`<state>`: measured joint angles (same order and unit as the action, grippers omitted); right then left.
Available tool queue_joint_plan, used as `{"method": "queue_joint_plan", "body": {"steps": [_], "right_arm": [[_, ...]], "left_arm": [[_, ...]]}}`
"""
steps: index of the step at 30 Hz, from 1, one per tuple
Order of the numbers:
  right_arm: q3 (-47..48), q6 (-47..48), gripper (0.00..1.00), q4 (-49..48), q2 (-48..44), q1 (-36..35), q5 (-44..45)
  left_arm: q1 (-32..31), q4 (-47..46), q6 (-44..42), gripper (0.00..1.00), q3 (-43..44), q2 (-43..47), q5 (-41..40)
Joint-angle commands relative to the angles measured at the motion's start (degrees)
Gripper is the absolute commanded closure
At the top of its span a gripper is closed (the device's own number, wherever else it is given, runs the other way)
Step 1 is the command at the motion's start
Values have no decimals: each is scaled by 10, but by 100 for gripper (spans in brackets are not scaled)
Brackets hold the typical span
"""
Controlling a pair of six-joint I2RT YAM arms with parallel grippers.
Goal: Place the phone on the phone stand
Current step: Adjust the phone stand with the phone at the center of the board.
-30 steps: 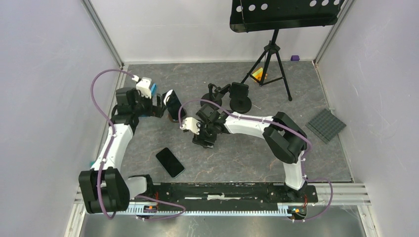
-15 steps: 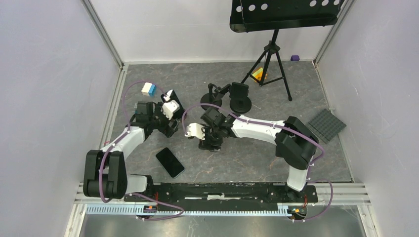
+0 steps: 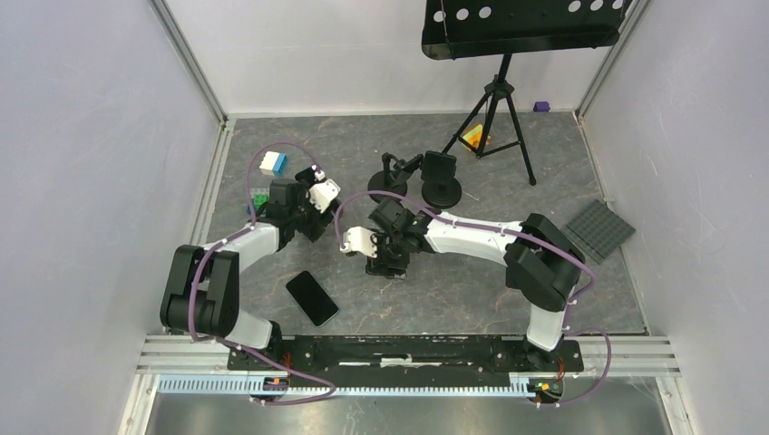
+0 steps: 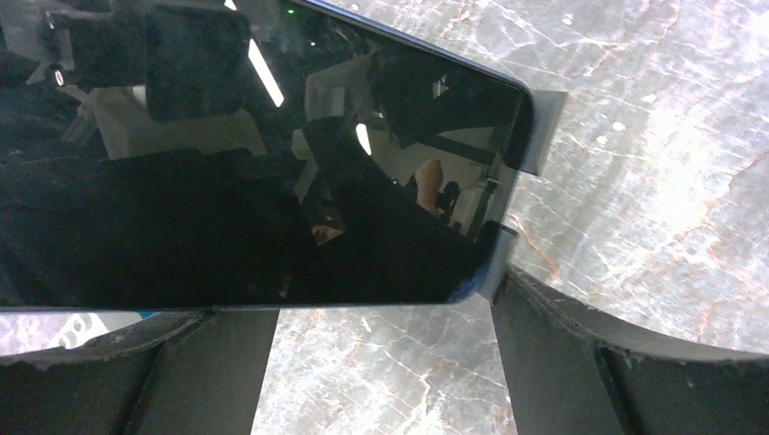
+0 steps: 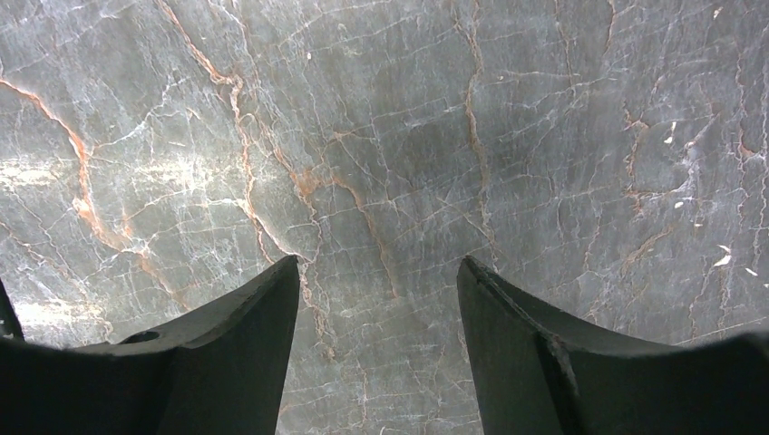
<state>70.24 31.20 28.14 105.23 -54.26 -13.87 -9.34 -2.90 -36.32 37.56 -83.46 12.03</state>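
Left gripper (image 4: 363, 308) jaws spread, nothing clamped, upright phone (image 4: 254, 181) right at its fingertips; the phone already rests on its stand, so there's nothing to carry there; right gripper (image 5: 376, 272) open, empty.

Both arms are built alike on my screen: the left arm (image 3: 249, 245) and the right arm (image 3: 464, 232) wear white link shells between chunky black joint housings, and a purple cable (image 3: 281, 144) loops off each one. A white camera block (image 3: 357, 241) sits at each wrist. On my right wrist feed the fingers (image 5: 231, 362) are matte black wedges with slightly rough edges.
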Motion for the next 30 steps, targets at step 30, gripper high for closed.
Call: {"method": "queue_joint_plan", "body": {"steps": [30], "right_arm": [[-50, 52, 30, 55, -100, 0, 52]], "left_arm": [[40, -46, -80, 9, 76, -83, -104]]}}
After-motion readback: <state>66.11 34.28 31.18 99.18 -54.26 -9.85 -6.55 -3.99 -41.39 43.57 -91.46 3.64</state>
